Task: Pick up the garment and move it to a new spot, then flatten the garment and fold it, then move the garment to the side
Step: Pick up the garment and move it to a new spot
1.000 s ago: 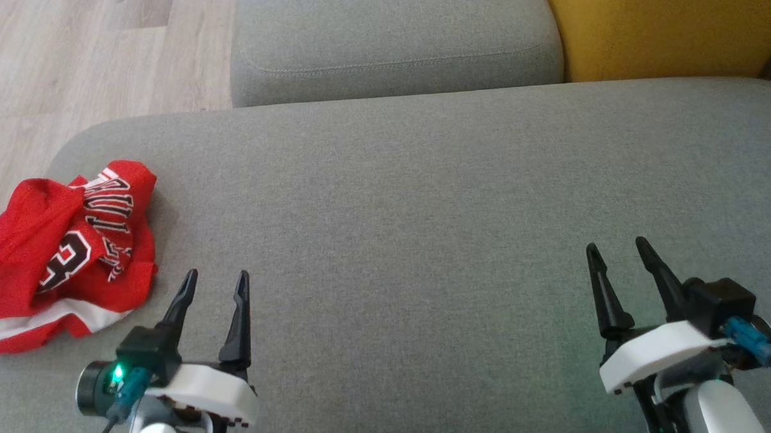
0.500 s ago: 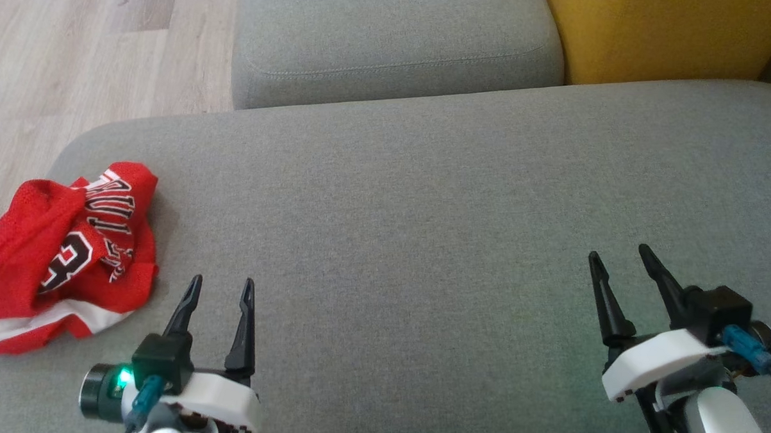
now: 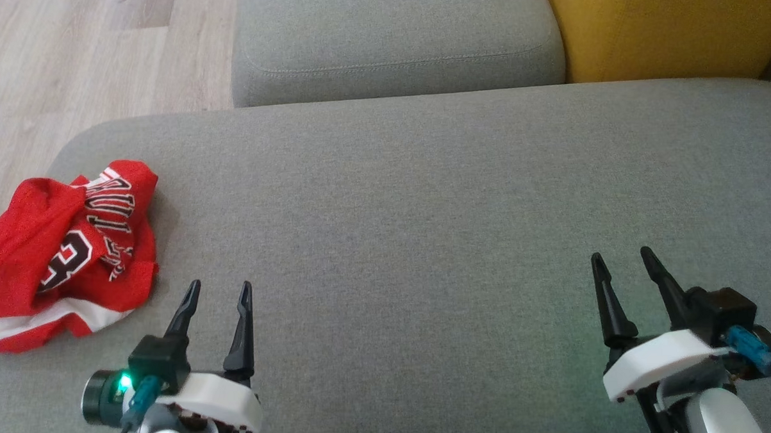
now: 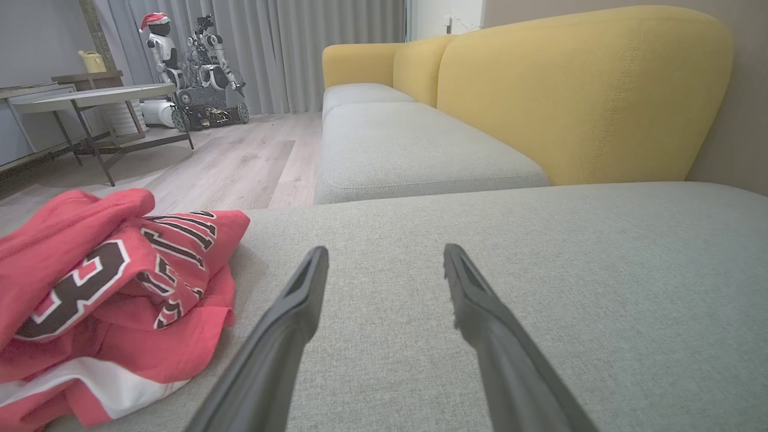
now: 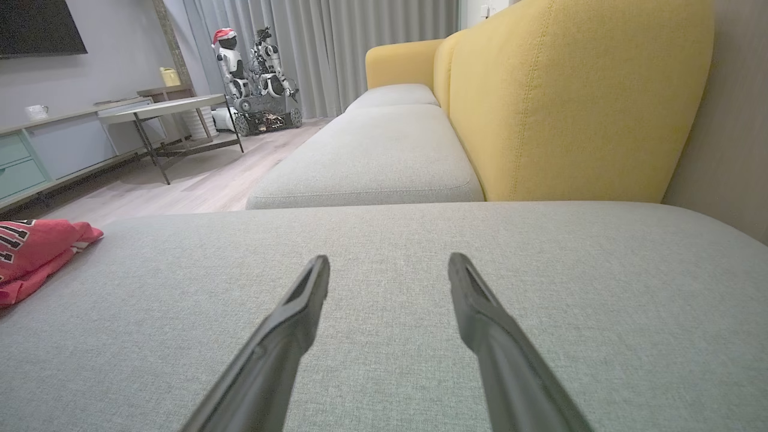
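The garment (image 3: 66,253) is a red jersey with white trim and black-and-white lettering, crumpled in a heap at the left end of the grey cushion (image 3: 423,196). In the left wrist view the garment (image 4: 102,288) lies just left of my fingers. My left gripper (image 3: 220,287) hovers open over the cushion, a little right of and nearer than the heap, touching nothing. My right gripper (image 3: 621,257) stands open far to the right over bare cushion, nothing between its fingers. In the right wrist view the garment (image 5: 36,252) shows at the far left edge.
A second grey seat cushion (image 3: 392,43) lies beyond, with the yellow sofa back (image 3: 667,27) at the upper right. Wooden floor (image 3: 66,61) drops off past the cushion's left edge. A low table (image 4: 90,99) and a parked robot (image 4: 198,66) stand far across the room.
Both grippers have drawn back slightly toward the bottom of the head view, still open. The garment has not moved.
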You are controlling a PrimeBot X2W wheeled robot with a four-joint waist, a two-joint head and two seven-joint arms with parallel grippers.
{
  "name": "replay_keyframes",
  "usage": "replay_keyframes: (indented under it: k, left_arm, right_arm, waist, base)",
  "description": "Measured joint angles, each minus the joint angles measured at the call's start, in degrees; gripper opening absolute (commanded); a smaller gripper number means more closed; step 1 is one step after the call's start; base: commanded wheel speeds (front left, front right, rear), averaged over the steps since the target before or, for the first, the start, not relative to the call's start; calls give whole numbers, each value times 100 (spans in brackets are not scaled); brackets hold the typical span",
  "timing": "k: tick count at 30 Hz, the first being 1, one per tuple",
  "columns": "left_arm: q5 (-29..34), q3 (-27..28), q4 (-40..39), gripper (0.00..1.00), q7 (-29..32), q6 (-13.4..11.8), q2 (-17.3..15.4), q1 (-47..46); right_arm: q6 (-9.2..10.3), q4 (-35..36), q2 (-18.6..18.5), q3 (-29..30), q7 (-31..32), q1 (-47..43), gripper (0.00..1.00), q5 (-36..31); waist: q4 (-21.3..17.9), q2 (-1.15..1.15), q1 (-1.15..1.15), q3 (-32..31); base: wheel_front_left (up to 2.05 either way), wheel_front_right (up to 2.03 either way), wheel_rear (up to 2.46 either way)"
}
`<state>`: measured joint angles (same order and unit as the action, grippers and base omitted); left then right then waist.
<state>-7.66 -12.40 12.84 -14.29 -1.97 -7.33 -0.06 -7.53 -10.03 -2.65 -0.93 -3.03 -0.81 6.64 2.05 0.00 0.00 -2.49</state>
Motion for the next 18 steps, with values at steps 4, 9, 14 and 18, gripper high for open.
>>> replay_keyframes:
  k: [4, 9, 14, 18]
  left_arm:
    - [0, 3, 20, 100, 0, 2, 3, 0]
    - [1, 3, 29, 100, 0, 3, 9, -1]
    - [-66, 67, 52, 100, 0, 4, 40, -18]
    - [-94, 156, 54, 100, 0, 56, 55, -44]
  right_arm:
    - [0, -2, 0, 4, 0, 0, 100, 0]
    - [0, -4, 0, 10, 0, 1, 100, 0]
    - [0, 22, 1, 21, 0, 1, 100, -8]
    - [0, 66, 2, -38, 0, 5, 100, -3]
  waist:
    - [7, 0, 0, 8]
    - [29, 0, 0, 15]
    - [220, 0, 0, 26]
    - [479, 0, 0, 32]
  base:
    - [0, 0, 0]
    - [0, 0, 0]
    - [0, 0, 0]
    - [0, 0, 0]
